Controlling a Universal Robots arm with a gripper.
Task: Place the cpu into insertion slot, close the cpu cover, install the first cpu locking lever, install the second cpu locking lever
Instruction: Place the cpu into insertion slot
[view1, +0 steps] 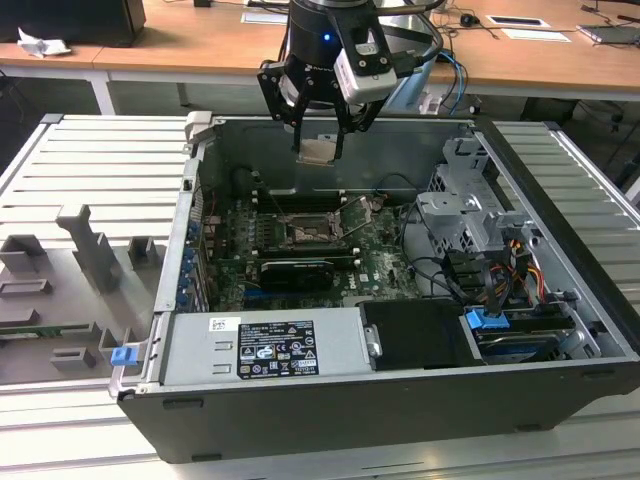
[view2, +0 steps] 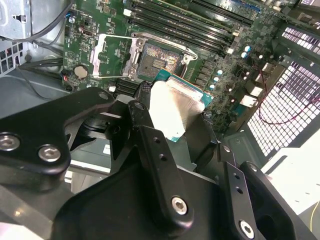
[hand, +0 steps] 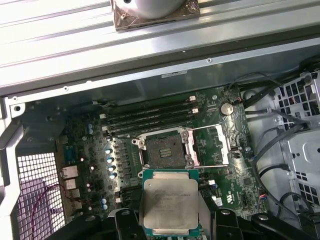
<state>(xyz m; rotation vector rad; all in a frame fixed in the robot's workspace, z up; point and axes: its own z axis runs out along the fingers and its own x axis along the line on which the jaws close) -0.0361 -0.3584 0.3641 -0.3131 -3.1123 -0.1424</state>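
The exterior view stands off and high, looking down into the open computer case (view1: 300, 410) on the slatted table (view1: 90, 170). Both wrist views hang close above its green circuit board (hand: 95, 150), facing down from opposite sides, sharing the insertion slot (hand: 165, 148) and cpu (hand: 169, 202).

cpu (view2: 177, 112) in tool (view2: 172, 106), near insertion slot (view2: 159, 60)

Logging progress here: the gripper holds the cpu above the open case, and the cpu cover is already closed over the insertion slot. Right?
Not quite: the cpu cover is open, swung aside from the empty insertion slot, as the first wrist view shows. The rest stands: the gripper holds the cpu above the open case.
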